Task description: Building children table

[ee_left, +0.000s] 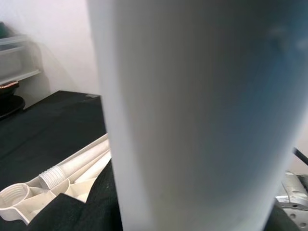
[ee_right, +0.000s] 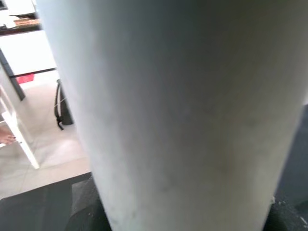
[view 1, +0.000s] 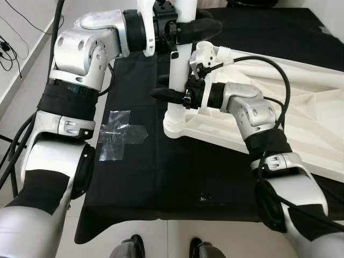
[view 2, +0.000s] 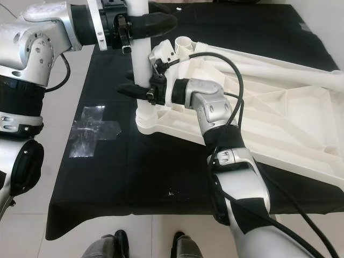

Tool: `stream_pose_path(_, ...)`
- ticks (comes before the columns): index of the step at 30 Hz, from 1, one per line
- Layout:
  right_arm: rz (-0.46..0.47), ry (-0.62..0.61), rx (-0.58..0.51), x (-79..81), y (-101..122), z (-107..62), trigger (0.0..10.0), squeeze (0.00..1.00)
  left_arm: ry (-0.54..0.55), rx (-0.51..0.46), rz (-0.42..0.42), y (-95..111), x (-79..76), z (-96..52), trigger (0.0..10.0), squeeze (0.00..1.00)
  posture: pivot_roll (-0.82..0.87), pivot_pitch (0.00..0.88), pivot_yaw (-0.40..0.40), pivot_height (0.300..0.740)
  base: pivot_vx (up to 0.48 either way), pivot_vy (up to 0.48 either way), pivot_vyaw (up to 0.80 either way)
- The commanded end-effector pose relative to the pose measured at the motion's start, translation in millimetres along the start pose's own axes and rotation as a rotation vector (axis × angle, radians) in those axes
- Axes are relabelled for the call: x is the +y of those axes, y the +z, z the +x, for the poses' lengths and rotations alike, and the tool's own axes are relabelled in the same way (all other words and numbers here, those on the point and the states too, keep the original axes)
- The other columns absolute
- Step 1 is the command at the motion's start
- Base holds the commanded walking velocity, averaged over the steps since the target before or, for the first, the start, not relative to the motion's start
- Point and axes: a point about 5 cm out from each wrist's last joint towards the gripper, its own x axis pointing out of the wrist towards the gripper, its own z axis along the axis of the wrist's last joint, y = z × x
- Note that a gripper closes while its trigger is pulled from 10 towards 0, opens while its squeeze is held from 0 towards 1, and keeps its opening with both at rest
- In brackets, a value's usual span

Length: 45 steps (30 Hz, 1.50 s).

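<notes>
A white table leg (view 1: 176,64) stands upright in a corner socket of the upside-down white table top (view 1: 301,123), which lies on a black cloth (view 1: 215,177). High on the leg, my left gripper (view 1: 193,28) is shut around it, its black fingers wrapping both sides. Lower down, my right gripper (view 1: 169,94) is shut on the same leg just above the socket. The leg (ee_left: 192,115) looms close in the left wrist view, and the leg (ee_right: 178,115) does the same in the right wrist view. A second leg (view 1: 279,67) lies across the table top.
An open threaded socket (view 1: 203,49) sits at the table top's far corner. Clear tape (view 1: 118,134) is stuck at the cloth's left edge. Tiled floor and cables (view 1: 8,48) lie to the left. A person's feet (view 1: 134,247) stand at the cloth's near edge.
</notes>
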Motion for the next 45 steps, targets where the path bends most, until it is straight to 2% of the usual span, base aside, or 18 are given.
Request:
stream_pose_path(1,-0.011,0.121,0.016,11.1,4.7,20.9,0.0,0.0,-0.099,0.034,0.001,-4.8,-13.0,18.0,0.0,0.0,0.02,0.259,0.008,0.74,0.0,0.0,0.0)
stream_pose_path(5,-0.012,0.127,0.01,8.7,4.9,20.4,0.0,0.0,-0.095,0.032,0.007,-4.7,-12.9,17.3,0.0,0.0,0.02,0.253,0.007,0.74,0.0,0.0,0.0)
stream_pose_path(6,-0.015,0.119,0.003,7.6,5.5,19.8,0.0,0.0,-0.074,0.026,0.008,-4.3,-11.6,16.3,7.3,0.0,0.02,0.253,0.007,0.74,0.0,0.0,0.0)
stream_pose_path(7,-0.018,0.109,-0.002,6.7,5.9,19.2,0.0,0.0,-0.053,0.022,0.005,-4.1,-9.5,15.9,10.0,1.0,0.02,0.253,0.007,0.74,0.0,0.0,0.0)
stream_pose_path(11,-0.021,0.07,-0.008,4.6,4.9,16.9,0.0,0.0,-0.031,0.02,0.003,-3.5,-6.5,15.8,10.0,1.0,0.02,0.25,0.011,0.74,0.0,0.0,0.0)
stream_pose_path(12,-0.026,0.018,-0.008,2.9,2.7,13.1,0.0,0.0,-0.023,0.023,0.009,-2.7,-5.2,16.2,10.0,1.0,0.01,0.252,0.01,0.74,0.0,0.0,0.0)
stream_pose_path(14,-0.026,0.018,-0.008,2.9,2.7,13.1,0.0,0.0,-0.023,0.023,0.009,-2.7,-5.2,16.2,10.0,1.0,0.01,0.252,0.01,0.74,0.0,0.0,0.0)
stream_pose_path(15,-0.027,-0.024,-0.007,1.4,1.3,10.2,0.0,0.0,-0.021,0.023,0.01,-2.2,-4.9,15.8,10.0,1.0,0.0,0.255,0.001,0.74,0.0,0.0,0.0)
stream_pose_path(16,-0.038,-0.133,0.013,0.4,-3.1,7.1,0.0,0.0,-0.029,0.027,0.014,-1.7,-5.7,15.0,10.0,0.0,0.0,0.257,-0.011,0.74,0.0,0.0,0.0)
stream_pose_path(17,-0.038,-0.133,0.013,0.4,-3.1,7.1,0.0,0.0,-0.029,0.027,0.014,-1.7,-5.7,15.0,10.0,0.0,0.0,0.257,-0.011,0.74,0.0,0.0,0.0)
stream_pose_path(18,-0.013,-0.403,0.061,-1.6,-15.1,6.7,0.0,0.0,-0.031,0.025,0.014,-0.7,-6.6,13.9,10.0,0.0,0.0,0.26,-0.027,0.74,0.0,0.0,0.0)
stream_pose_path(20,-0.013,-0.403,0.061,-1.6,-15.1,6.7,0.0,0.0,-0.031,0.025,0.014,-0.7,-6.6,13.9,10.0,0.0,0.0,0.26,-0.027,0.74,0.0,0.0,0.0)
stream_pose_path(21,-0.057,-0.657,0.124,10.7,-33.8,-3.0,0.0,0.0,-0.027,0.027,0.016,0.7,-6.5,13.0,10.0,0.0,0.02,0.255,-0.037,0.74,0.0,0.0,0.0)
stream_pose_path(23,-0.057,-0.657,0.124,10.7,-33.8,-3.0,0.0,0.0,-0.027,0.027,0.016,0.7,-6.5,13.0,10.0,0.0,0.02,0.255,-0.037,0.74,0.0,0.0,0.0)
stream_pose_path(24,-0.092,-0.841,0.153,22.7,-44.2,-12.4,0.0,0.0,-0.024,0.03,0.016,0.3,-5.6,10.9,10.0,0.0,0.0,0.289,-0.006,0.74,0.0,0.0,0.0)
stream_pose_path(25,-0.106,-0.936,0.149,28.2,-45.5,-16.5,0.0,0.0,-0.03,0.035,0.018,-1.2,-6.4,11.2,10.0,0.0,-0.01,0.259,-0.004,0.74,0.0,0.0,0.0)
stream_pose_path(34,-0.087,-0.97,0.102,24.4,-39.5,-13.2,0.0,0.0,-0.036,0.026,0.035,1.8,-7.4,12.7,10.0,0.0,-0.01,0.248,-0.01,0.74,0.0,0.0,0.0)
stream_pose_path(45,-0.041,-1.046,0.109,40.5,-36.4,-9.5,0.0,0.0,-0.017,0.032,0.044,0.2,-5.7,8.8,10.0,0.0,-0.01,0.249,-0.013,0.74,0.0,0.0,0.0)
